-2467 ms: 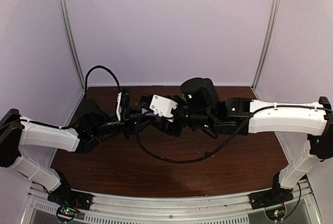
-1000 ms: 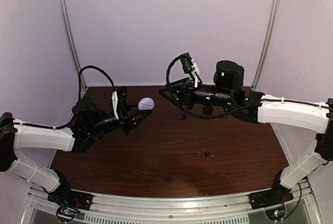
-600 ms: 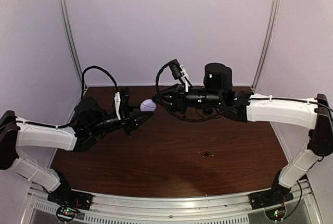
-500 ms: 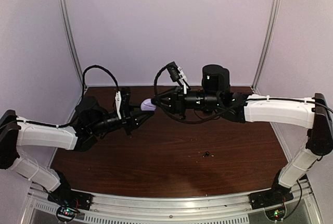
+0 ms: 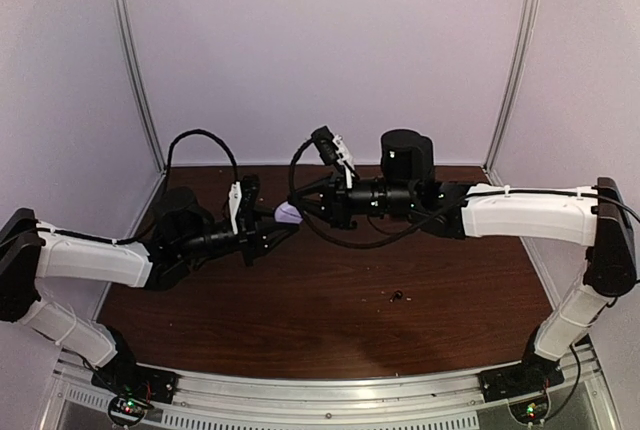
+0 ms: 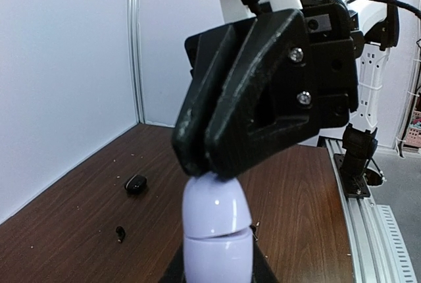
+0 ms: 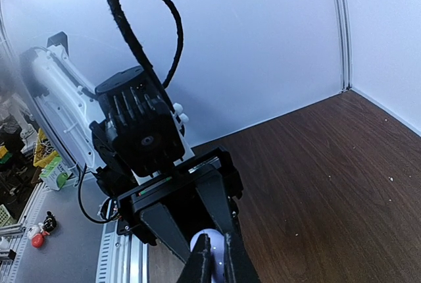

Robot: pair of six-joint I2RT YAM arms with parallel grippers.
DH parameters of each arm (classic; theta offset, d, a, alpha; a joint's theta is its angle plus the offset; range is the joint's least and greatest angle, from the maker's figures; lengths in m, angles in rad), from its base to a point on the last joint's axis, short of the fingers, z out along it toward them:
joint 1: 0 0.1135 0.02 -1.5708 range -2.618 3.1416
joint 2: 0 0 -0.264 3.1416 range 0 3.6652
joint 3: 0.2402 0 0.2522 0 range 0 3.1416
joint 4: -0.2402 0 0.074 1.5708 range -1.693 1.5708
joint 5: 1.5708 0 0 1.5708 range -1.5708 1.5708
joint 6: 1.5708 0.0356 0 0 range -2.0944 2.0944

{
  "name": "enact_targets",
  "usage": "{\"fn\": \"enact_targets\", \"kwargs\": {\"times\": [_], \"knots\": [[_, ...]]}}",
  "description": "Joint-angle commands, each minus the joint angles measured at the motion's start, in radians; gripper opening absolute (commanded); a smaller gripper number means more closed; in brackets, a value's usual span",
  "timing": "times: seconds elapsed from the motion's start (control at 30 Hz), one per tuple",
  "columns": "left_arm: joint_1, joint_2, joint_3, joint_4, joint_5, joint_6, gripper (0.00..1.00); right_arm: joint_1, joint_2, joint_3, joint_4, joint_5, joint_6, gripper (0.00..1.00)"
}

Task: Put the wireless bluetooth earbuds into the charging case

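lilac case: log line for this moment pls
left gripper shut on lilac case, above table | right gripper fingers together, tips at case top | black earbud on table

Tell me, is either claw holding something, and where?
The left gripper clamps the lilac case by its lower end. The right gripper, shut, touches its top.

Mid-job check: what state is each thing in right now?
Pale lilac round charging case: lid looks shut, held aloft.
Left gripper: shut on the case's base.
Right gripper: fingers together, tips at the case's top.
Black earbud: loose on the brown wooden table.
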Motion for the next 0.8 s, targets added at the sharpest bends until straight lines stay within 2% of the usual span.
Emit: {"fn": "enact_targets", "kwargs": {"times": [0.0,0.23,0.37,0.57,0.77], "knots": [[0.000,-0.008,0.038,0.129,-0.023,-0.039,0.00,0.045,0.048,-0.005,-0.088,-0.087,-0.028,0.10],[0.010,-0.022,0.041,0.133,-0.095,-0.114,0.00,0.056,0.049,-0.019,-0.151,-0.063,-0.077,0.10],[0.014,0.004,0.070,0.038,-0.136,-0.121,0.00,0.008,0.000,-0.055,-0.110,-0.003,-0.045,0.21],[0.059,0.078,0.072,-0.001,-0.155,-0.204,0.00,-0.145,-0.117,-0.115,-0.051,0.063,-0.005,0.46],[0.135,0.236,0.195,-0.113,-0.140,-0.334,0.00,-0.243,-0.166,-0.157,-0.018,0.109,0.024,0.59]]}}
